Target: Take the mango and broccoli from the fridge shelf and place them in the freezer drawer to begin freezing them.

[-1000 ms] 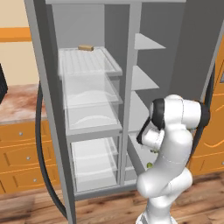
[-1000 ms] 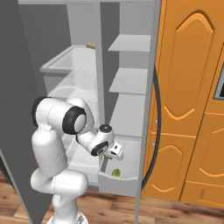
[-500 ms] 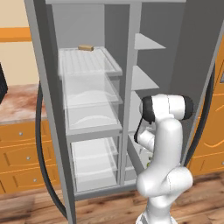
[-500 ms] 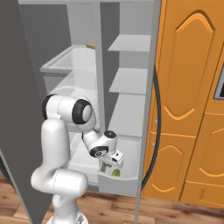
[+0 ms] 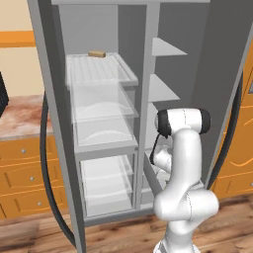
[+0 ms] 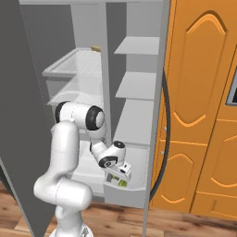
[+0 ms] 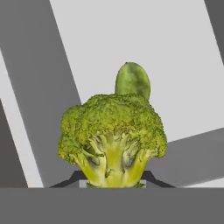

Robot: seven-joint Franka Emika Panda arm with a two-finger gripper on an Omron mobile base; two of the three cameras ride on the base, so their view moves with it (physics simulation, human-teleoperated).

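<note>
Left base view: we see the white arm (image 5: 184,168) bent down low into the right side of the open fridge (image 5: 123,113). The claw itself is hidden behind the arm's elbow here. Well above and to the left of it sits the glassy fridge shelf (image 5: 99,71), with a tan block (image 5: 97,54) at its back edge. Clear bins (image 5: 101,111) stack under that shelf. Wood floor (image 5: 113,234) below, orange cabinets (image 5: 22,170) with a worktop (image 5: 20,113) to the far left.

Right base view: we see the claw (image 6: 121,173) pointing down into the grey freezer drawer (image 6: 132,194) at the bottom of the fridge. A bit of green shows right at the claw tip, inside the drawer; it is too small here to tell which food it is. Grey shelves (image 6: 136,85) sit well above the claw. An orange door (image 6: 203,106) stands to the right.

Hand view: the broccoli (image 7: 113,138) sits directly ahead of the claw, stalk toward the camera, and we read the claw as clamped on that stalk between the dark finger tips (image 7: 148,177). The mango (image 7: 132,81) lies just beyond the broccoli, partly hidden behind its top, on the pale drawer floor. Whether broccoli and mango touch we cannot tell.
</note>
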